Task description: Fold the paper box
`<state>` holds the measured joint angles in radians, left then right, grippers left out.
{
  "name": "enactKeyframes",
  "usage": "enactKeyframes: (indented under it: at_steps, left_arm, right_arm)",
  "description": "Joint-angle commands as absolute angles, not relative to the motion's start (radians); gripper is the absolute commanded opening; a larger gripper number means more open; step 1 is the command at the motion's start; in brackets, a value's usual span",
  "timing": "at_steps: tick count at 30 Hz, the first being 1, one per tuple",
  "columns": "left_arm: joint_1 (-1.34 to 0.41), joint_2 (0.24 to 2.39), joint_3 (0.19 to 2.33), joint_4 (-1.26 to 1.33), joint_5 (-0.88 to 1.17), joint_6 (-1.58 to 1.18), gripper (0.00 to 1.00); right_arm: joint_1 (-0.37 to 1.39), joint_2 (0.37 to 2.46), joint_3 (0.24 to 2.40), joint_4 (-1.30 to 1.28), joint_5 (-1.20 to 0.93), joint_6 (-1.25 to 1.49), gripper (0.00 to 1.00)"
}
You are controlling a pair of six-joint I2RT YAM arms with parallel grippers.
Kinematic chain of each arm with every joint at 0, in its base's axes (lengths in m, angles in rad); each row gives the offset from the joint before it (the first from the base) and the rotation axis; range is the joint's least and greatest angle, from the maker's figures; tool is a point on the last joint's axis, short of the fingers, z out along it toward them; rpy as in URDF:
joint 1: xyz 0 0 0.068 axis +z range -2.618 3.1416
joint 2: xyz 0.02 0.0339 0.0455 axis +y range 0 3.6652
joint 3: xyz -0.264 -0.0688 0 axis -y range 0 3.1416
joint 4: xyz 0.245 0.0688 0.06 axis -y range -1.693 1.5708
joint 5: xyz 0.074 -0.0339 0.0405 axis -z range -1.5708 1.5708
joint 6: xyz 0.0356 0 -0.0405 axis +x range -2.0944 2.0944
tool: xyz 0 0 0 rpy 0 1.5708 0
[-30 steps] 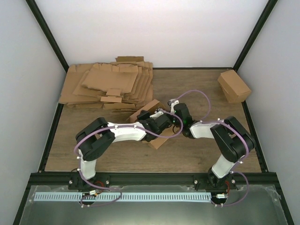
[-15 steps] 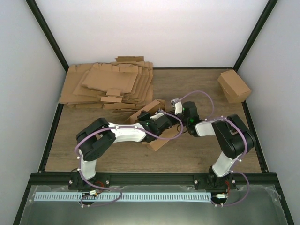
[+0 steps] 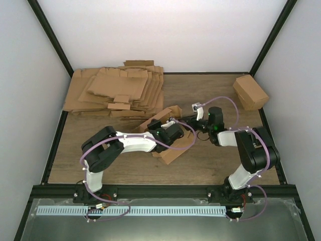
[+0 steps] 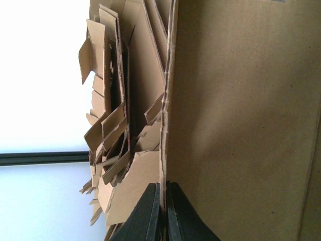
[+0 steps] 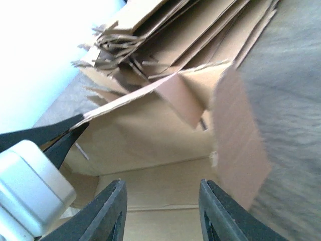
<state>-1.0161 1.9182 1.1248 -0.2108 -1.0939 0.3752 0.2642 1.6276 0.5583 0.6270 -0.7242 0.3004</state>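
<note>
The paper box lies partly folded at the table's middle, with a flap raised at its far end. My left gripper is shut on the edge of one box wall; in the left wrist view the fingers pinch that thin cardboard edge. My right gripper is open just to the right of the box. In the right wrist view it faces the box's open inside, holding nothing. The left fingertips show there, pinching the box's edge.
A thick pile of flat brown sheets lies at the back left, just behind the box, and shows in both wrist views. A closed brown cardboard cuboid stands at the back right. Black frame rails edge the table.
My right gripper has opened and risen a little. My left gripper stays shut on the box wall, and the box has shifted slightly.
</note>
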Motion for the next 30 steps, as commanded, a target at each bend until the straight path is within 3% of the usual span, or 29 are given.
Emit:
enactKeyframes:
  at_steps: [1, 8, 20, 30]
  left_arm:
    - [-1.019, 1.940, 1.116, -0.209, -1.063, 0.369, 0.04]
    - [-1.018, 1.939, 1.121, -0.209, -1.060, 0.370, 0.04]
    - [-1.019, 1.942, 1.126, -0.210, -1.069, 0.372, 0.04]
    - [-1.019, 1.951, 1.132, -0.212, -1.075, 0.372, 0.04]
  right_arm:
    - [0.198, 1.599, 0.575, 0.656, -0.768, 0.292, 0.42]
    - [0.117, 1.688, 0.680, 0.648, -0.781, 0.312, 0.42]
    - [0.072, 2.127, 1.181, 0.356, -1.097, 0.257, 0.43]
    - [0.134, 2.216, 1.298, 0.129, -1.392, -0.002, 0.50]
